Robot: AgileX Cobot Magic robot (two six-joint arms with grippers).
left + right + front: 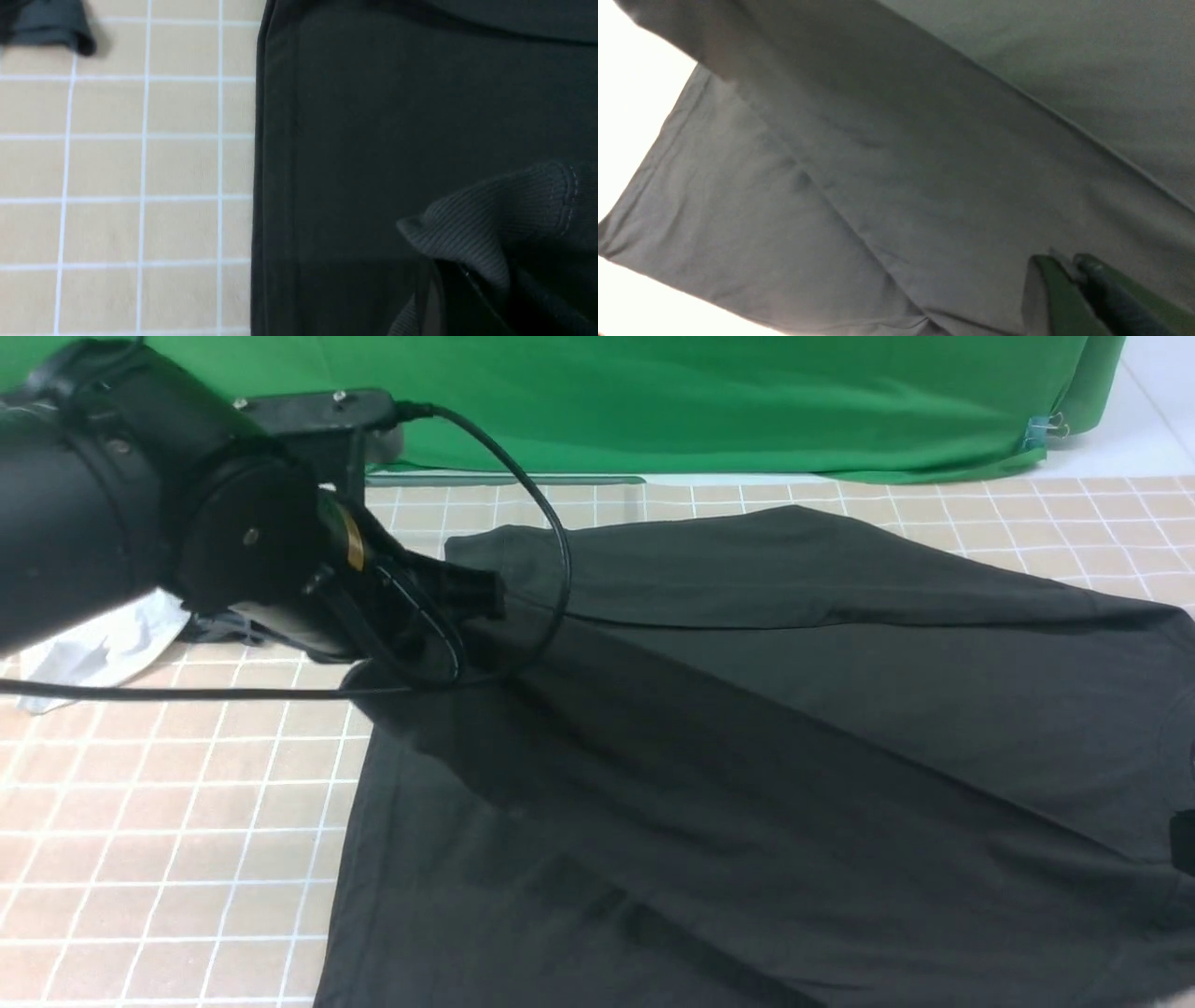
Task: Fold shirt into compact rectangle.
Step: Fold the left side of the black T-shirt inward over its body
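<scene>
We have the front cam between the arms, facing forward and down across the counter (pixel 168 821) to the green backdrop (pixel 709 401), left arm (pixel 112 504) looming near. Left wrist cam looks straight down, close, on the shirt (pixel 373 116) edge and tiles. Right wrist cam sits farther off, oblique. All share the shirt.

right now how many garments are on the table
3: the shirt across the middle and right, a white garment at the left, a grey garment beside it, partly hidden behind the left arm.
</scene>
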